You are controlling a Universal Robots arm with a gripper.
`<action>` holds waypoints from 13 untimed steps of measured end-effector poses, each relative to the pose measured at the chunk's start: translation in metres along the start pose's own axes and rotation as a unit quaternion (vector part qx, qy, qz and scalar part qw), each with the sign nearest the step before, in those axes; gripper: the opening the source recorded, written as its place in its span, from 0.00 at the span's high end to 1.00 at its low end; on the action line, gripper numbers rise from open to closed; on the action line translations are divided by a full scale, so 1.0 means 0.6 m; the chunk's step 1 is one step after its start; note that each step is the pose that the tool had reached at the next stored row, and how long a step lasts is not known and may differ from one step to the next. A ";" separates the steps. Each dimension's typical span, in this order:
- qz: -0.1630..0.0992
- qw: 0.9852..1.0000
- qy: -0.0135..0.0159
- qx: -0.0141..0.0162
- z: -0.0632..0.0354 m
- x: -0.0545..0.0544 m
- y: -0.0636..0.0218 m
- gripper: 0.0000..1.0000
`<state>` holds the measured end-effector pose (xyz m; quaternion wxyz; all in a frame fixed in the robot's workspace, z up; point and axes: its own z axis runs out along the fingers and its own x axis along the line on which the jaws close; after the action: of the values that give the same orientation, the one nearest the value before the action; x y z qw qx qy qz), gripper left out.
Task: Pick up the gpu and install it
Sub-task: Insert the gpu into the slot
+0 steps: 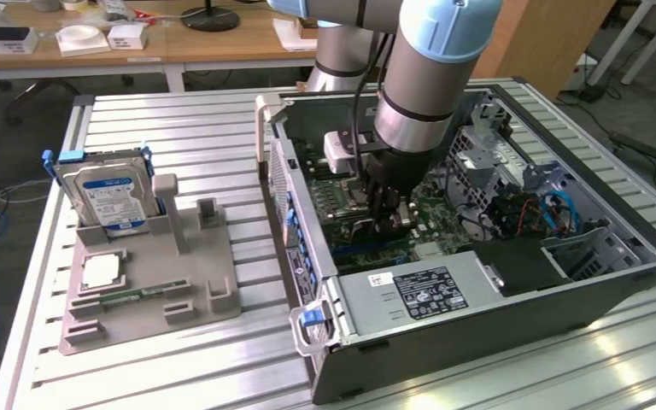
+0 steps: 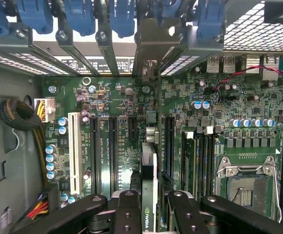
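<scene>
My gripper (image 1: 388,215) is down inside the open computer case (image 1: 601,282), over the green motherboard (image 1: 345,192). In the wrist view the gpu (image 2: 149,165) appears edge-on as a thin card running between my black fingers (image 2: 126,214). Its silver bracket (image 2: 148,53) points at the case's rear slot openings. The gripper (image 2: 151,217) is shut on the gpu. The card stands upright in line with a long black expansion slot (image 2: 169,146) on the motherboard (image 2: 117,97). Whether its edge is seated in the slot I cannot tell.
A white slot (image 2: 74,151) and several black slots lie beside the card, with the CPU socket (image 2: 246,183) further off. Blue clips (image 2: 122,17) line the rear wall. Outside the case, a grey holder (image 1: 191,295) carries a hard drive (image 1: 106,196), a processor (image 1: 100,272) and a memory stick (image 1: 134,295).
</scene>
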<state>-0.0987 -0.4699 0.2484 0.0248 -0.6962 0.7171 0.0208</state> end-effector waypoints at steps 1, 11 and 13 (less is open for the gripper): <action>0.000 1.000 0.000 0.000 0.000 0.000 0.000 0.74; 0.000 1.000 0.000 0.000 0.006 0.000 0.000 0.74; 0.000 1.000 0.000 0.000 0.006 0.000 0.000 0.74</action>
<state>-0.0987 -0.4699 0.2449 0.0248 -0.6962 0.7172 0.0208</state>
